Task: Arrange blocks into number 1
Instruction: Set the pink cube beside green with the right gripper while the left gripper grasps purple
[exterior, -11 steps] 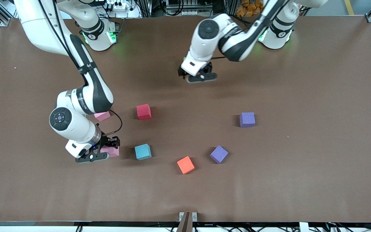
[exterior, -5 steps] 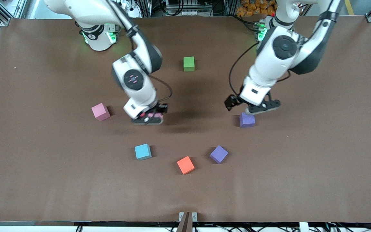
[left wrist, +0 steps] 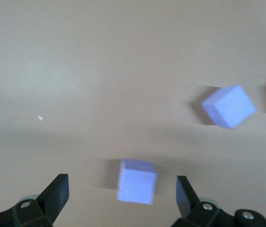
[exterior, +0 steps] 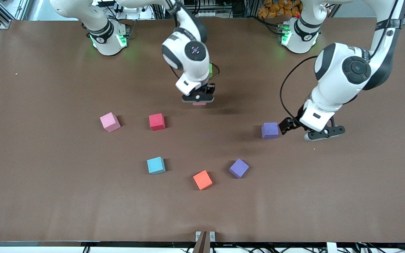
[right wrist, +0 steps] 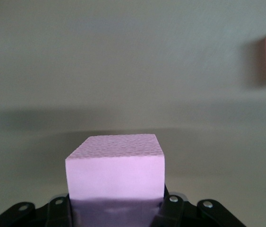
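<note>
nearest the camera lie the orange block (exterior: 202,180), a purple block (exterior: 239,168) and the blue block (exterior: 156,165), untouched. farther up, the left gripper (exterior: 309,130) hangs spread and empty beside a second purple block (exterior: 270,130), level with the red block (exterior: 157,122) and a pink block (exterior: 110,122). farthest, the right gripper (exterior: 199,99) carries another pink block (right wrist: 116,166) clenched over bare table by the green block (exterior: 210,69); next it likely sets it down under green to build the 1's stroke.

right arm reaching to table middle, right gripper (exterior: 198,99) clamped on a pink block (right wrist: 115,166), held above the surface, left arm held high, left gripper (exterior: 323,133) fingers spread, just beside a purple block (exterior: 270,130)
</note>
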`<state>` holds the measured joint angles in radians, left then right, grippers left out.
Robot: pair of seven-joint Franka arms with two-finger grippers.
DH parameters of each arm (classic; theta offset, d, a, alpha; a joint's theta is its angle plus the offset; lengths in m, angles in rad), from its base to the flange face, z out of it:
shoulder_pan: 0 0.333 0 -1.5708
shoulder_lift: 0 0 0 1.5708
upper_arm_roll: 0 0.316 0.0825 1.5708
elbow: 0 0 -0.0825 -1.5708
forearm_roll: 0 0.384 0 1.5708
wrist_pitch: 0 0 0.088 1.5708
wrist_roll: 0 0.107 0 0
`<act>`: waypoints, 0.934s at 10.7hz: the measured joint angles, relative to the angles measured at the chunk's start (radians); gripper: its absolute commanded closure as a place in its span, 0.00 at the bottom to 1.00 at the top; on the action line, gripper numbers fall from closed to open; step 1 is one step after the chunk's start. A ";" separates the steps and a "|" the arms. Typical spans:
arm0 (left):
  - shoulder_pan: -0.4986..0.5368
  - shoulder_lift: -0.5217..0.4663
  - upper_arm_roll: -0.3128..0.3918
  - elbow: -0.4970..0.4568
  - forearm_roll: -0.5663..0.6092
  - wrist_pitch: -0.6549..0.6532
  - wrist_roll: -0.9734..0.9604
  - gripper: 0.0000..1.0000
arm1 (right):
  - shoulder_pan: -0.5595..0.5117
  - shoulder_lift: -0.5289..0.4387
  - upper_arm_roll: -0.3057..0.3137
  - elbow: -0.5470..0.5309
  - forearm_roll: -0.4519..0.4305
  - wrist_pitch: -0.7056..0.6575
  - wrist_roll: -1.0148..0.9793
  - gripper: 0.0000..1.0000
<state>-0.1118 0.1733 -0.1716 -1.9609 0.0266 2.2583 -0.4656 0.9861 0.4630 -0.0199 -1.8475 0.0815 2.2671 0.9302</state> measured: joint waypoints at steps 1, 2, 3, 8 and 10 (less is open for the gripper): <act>0.000 0.017 0.011 0.010 0.037 0.000 0.007 0.00 | 0.037 0.006 0.000 -0.020 0.000 0.032 0.032 0.51; 0.000 0.039 0.014 0.026 0.053 0.000 0.010 0.00 | 0.071 0.017 0.000 -0.046 0.000 0.078 0.053 0.52; -0.003 0.059 0.014 0.041 0.057 0.000 0.011 0.00 | 0.090 0.025 0.000 -0.070 0.000 0.111 0.064 0.52; -0.036 0.138 0.013 0.058 0.060 0.000 0.013 0.00 | 0.112 0.033 0.005 -0.107 0.000 0.128 0.066 0.51; -0.060 0.172 0.013 0.058 0.060 0.000 0.013 0.00 | 0.127 0.038 0.009 -0.118 0.000 0.131 0.066 0.49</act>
<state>-0.1718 0.3455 -0.1591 -1.9027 0.0864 2.2579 -0.4527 1.1136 0.5006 -0.0114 -1.9659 0.0815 2.3977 0.9962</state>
